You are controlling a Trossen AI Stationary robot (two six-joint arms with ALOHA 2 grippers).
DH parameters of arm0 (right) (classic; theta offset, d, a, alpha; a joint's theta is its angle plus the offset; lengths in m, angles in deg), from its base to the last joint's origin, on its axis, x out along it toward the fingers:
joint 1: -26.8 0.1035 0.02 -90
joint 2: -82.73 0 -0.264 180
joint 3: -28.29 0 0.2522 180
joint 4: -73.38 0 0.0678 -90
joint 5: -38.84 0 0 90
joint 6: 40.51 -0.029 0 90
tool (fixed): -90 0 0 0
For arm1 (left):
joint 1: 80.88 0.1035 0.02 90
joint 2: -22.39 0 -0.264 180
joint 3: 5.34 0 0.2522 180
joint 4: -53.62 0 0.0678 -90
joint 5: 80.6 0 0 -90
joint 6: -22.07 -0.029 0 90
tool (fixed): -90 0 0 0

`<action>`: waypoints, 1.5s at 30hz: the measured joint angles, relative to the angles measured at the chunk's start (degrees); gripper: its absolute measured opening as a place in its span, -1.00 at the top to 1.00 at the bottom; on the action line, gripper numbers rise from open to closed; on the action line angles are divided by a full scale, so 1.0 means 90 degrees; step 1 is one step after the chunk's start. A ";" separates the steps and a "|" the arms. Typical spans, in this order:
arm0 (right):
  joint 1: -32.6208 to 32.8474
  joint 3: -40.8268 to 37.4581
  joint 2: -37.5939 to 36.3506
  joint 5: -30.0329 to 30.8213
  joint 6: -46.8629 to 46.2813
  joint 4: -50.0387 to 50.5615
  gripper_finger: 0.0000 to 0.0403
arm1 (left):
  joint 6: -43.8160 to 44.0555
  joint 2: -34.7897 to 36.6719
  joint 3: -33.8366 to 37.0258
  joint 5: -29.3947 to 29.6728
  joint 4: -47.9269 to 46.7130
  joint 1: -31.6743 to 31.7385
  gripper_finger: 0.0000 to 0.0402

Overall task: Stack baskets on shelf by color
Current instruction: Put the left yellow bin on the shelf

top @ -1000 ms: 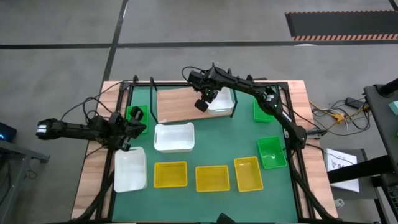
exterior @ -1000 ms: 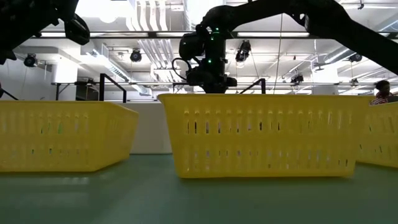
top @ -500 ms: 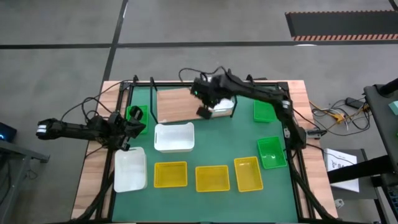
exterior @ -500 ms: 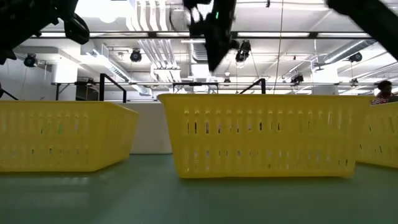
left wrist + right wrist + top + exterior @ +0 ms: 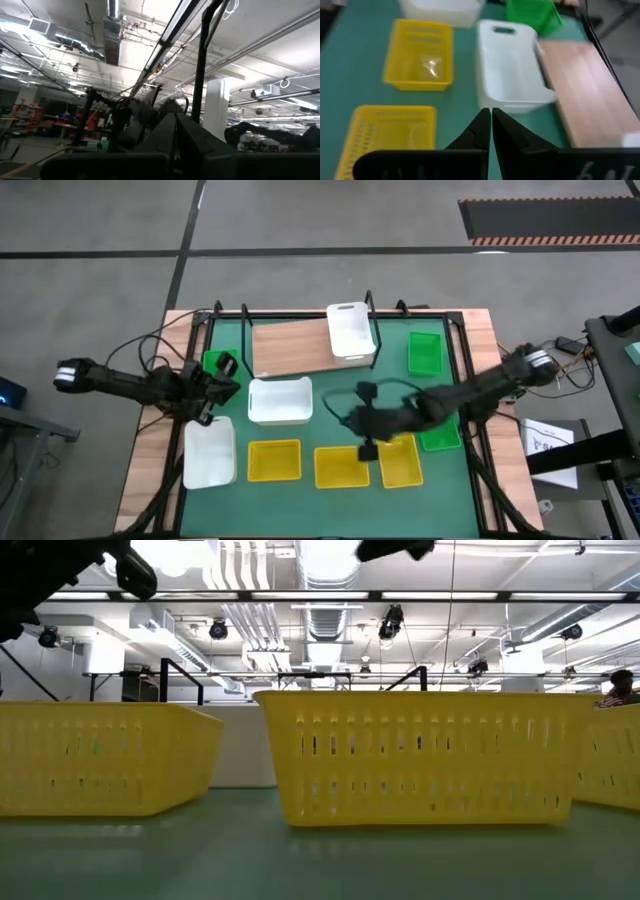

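Observation:
My right gripper (image 5: pixel 350 418) hovers shut over the green mat, between the white basket (image 5: pixel 280 401) on the mat and the row of three yellow baskets (image 5: pixel 341 466). Its wrist view shows that white basket (image 5: pixel 512 65), two yellow baskets (image 5: pixel 420 55) and the shelf board (image 5: pixel 590 85). A second white basket (image 5: pixel 350 330) rests with its bottom on the right end of the shelf (image 5: pixel 290 348). The third white one (image 5: pixel 209 452) lies at the mat's left edge. Green baskets sit at the right (image 5: pixel 425 352) (image 5: pixel 437 428) and left (image 5: pixel 218 363). My left gripper (image 5: pixel 207 388) waits shut by the left green basket.
The table's black frame rails (image 5: pixel 465 380) run along the sides. In the low view the yellow baskets (image 5: pixel 420 755) fill the foreground, with the arms only as dark shapes at the top (image 5: pixel 395 548). Bare mat (image 5: pixel 350 395) lies between the shelf and the yellow row.
My right gripper has left the white basket on the shelf, swung quickly toward the near edge and risen over the mat, turning to point toward the table's left. The white basket stays on the shelf's right end.

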 joint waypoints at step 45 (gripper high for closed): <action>-0.0679 -0.5358 -0.4196 -0.1042 0.2846 -0.5523 0.95 | 0.5868 -0.5695 -0.7449 0.3256 -0.9654 -0.2697 1.00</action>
